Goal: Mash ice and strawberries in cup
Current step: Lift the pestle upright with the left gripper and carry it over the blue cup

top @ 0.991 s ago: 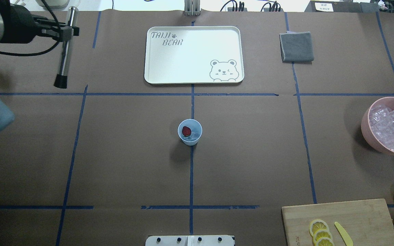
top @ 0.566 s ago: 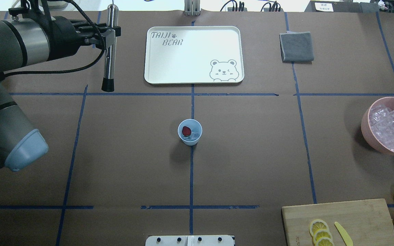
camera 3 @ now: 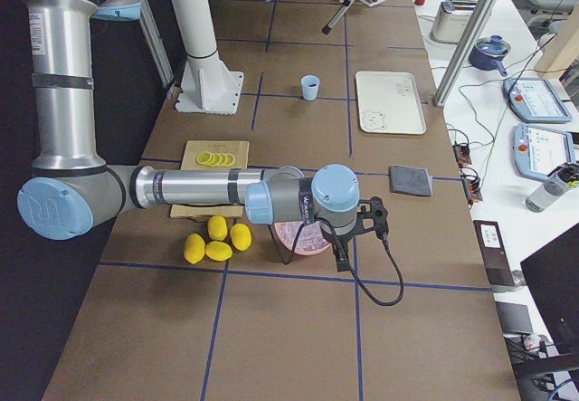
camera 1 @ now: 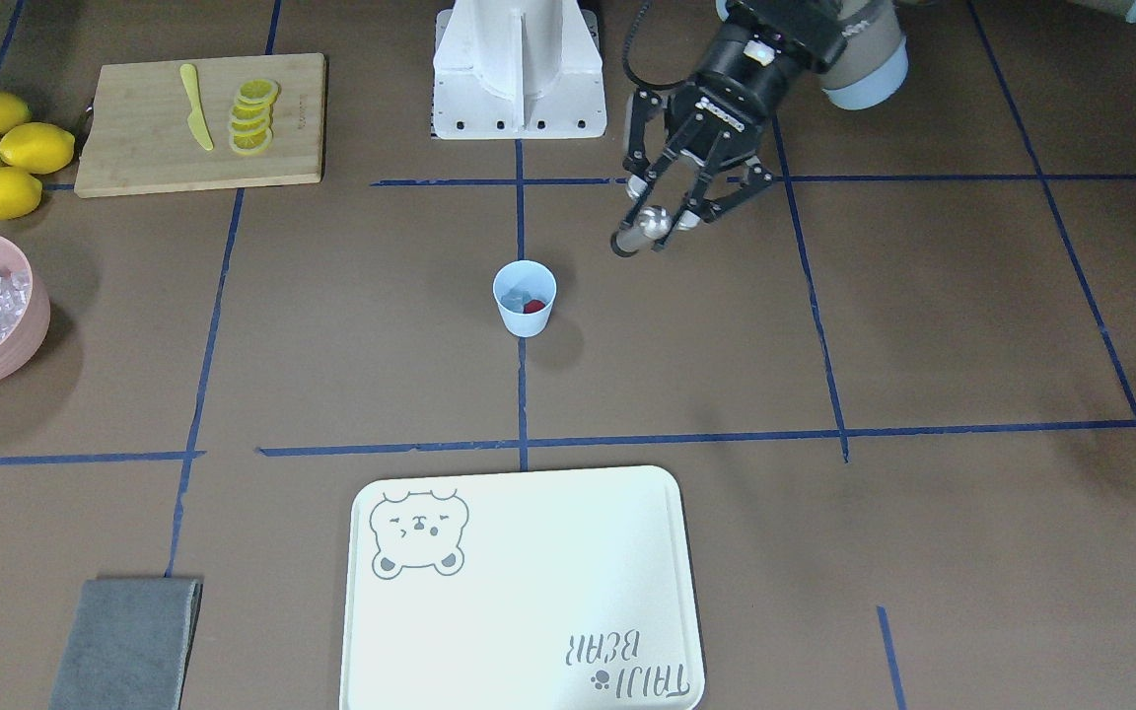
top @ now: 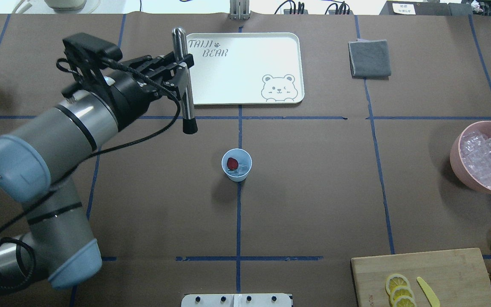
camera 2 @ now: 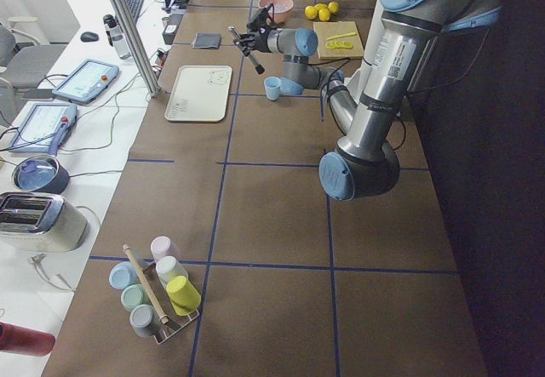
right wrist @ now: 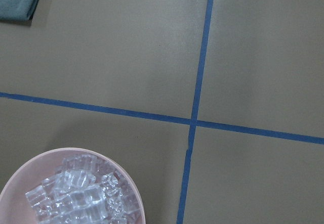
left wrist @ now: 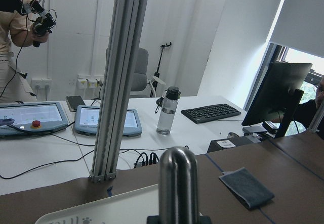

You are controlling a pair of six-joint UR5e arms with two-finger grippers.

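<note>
At the desk's (top: 313, 204) middle, on a blue tape line (top: 238, 221), stands the cup (top: 237, 165), upright, with the strawberry (top: 232, 163) and ice (top: 240, 172) inside; our left pincer (top: 183, 66) is clenched on a steel muddler (top: 188, 102), black tip down, raised off the desk, apart from the cup, beside the white tray (top: 245, 64); our right pincer (camera 3: 344, 252) hangs by a pink bowl (top: 456, 157) of ice cubes; it is released.
</note>
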